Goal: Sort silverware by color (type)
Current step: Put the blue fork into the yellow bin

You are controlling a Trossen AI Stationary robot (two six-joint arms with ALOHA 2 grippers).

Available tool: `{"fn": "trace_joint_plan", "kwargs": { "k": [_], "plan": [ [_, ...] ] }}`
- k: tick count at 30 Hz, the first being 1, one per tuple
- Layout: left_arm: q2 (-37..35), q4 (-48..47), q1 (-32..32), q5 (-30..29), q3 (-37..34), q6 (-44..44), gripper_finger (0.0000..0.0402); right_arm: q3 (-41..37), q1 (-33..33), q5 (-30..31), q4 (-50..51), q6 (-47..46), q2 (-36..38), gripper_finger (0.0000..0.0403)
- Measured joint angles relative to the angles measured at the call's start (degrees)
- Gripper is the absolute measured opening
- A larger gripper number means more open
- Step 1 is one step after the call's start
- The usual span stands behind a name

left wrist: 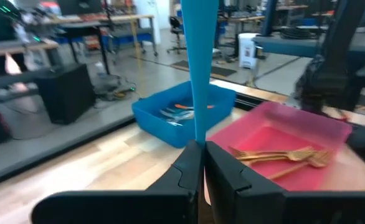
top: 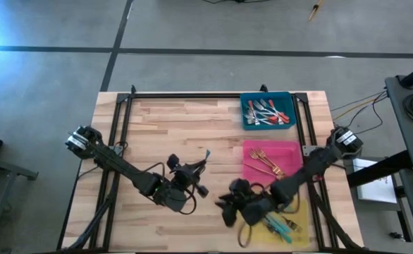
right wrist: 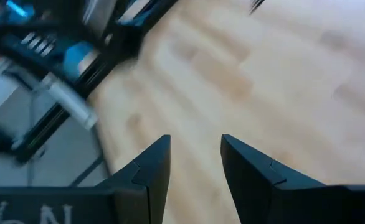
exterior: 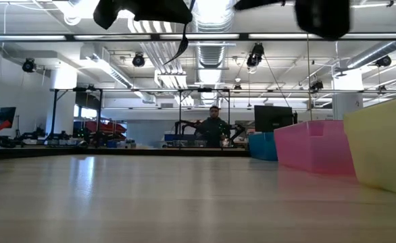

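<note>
My left gripper (top: 199,166) hangs over the middle of the wooden table (top: 164,120), shut on a teal-handled fork (left wrist: 198,74). The fork's handle sticks out past the fingertips toward the trays, and its tines are hidden. My right gripper (top: 225,212) hovers open just right of it, near the front edge, with only bare wood between its fingers (right wrist: 195,149). Red-handled forks (top: 266,113) lie in the blue tray. Gold forks (left wrist: 282,157) lie in the pink tray. Teal forks (top: 280,227) lie in the yellow tray. My left gripper pinches the narrow end of the teal handle (left wrist: 199,134) between its two fingers. The fingers reach nearly level toward the table's far right and lie along the fork. The handle widens away from the fingertips, and the fork is lifted clear of the table.
Three trays stand in a row along the right side: the blue tray (top: 266,111) farthest, the pink tray (top: 291,152) in the middle and the yellow tray (top: 301,222) nearest. A black frame (top: 185,96) runs along the table's far and side edges. A person (exterior: 215,128) stands far behind the table.
</note>
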State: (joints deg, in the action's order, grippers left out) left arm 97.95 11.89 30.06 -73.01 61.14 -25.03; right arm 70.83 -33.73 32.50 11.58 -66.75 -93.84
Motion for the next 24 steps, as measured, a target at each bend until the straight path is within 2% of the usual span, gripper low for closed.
{"fn": "trace_joint_plan", "kwargs": {
  "k": [4, 7, 11, 16, 24],
  "plan": [
    [-0.02, -0.35, 0.36, -4.34, 0.0, 2.32, 0.0, 0.0, 4.84, 0.36, 0.11, 7.62, 0.0, 0.0132],
    [-0.28, -1.07, 0.71, -6.57, 0.0, 4.32, 0.0, 0.0, 7.79, -3.2, 0.48, 14.79, 0.46, 0.0132],
    [-0.57, -4.57, 1.26, -9.26, 0.0, 4.08, 0.0, 0.0, 11.58, -6.03, 3.29, 18.53, 2.02, 0.0132],
    [-1.52, -11.64, 1.34, -10.49, 0.0, -2.12, 0.0, 0.0, 15.59, -8.58, 10.38, 20.54, 3.35, 0.014],
    [-1.57, -26.29, 0.12, -10.51, 0.0, -17.75, 0.0, 1.86, 19.46, -8.45, 10.11, 27.75, 3.82, 0.0179]
  ]
}}
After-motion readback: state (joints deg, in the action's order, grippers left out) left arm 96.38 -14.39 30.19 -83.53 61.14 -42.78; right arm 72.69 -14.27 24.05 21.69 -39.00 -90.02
